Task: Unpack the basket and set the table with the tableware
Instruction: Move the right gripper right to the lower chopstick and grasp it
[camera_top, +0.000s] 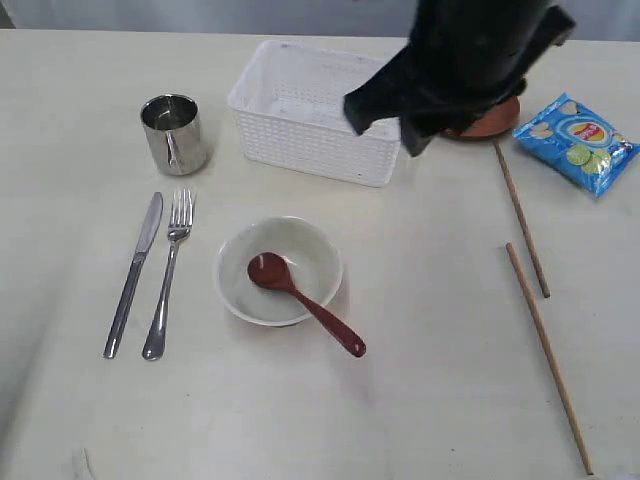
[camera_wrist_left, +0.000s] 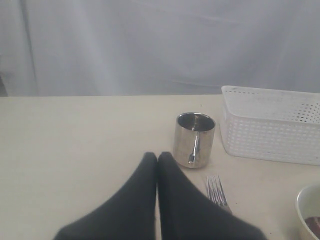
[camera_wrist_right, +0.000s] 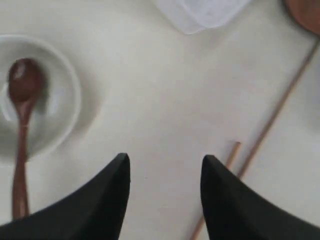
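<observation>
The basket (camera_top: 310, 150) stands at the back of the cream worktop (camera_top: 420, 300). The right claw (camera_wrist_right: 165, 165) is released, its dark fingers apart with nothing between them. It points down at bare worktop between the cream bowl (camera_wrist_right: 60, 90) and the wooden chopsticks (camera_wrist_right: 275, 114). Its arm (camera_top: 470, 60) hangs over the basket's right end and the brown plate (camera_top: 495, 122). The left claw (camera_wrist_left: 157, 157) is clenched and empty, raised near the steel cup (camera_wrist_left: 194, 140). A reddish-brown spoon (camera_top: 305, 300) rests in the bowl, with the knife (camera_top: 133, 275) and fork (camera_top: 168, 280) to its left.
</observation>
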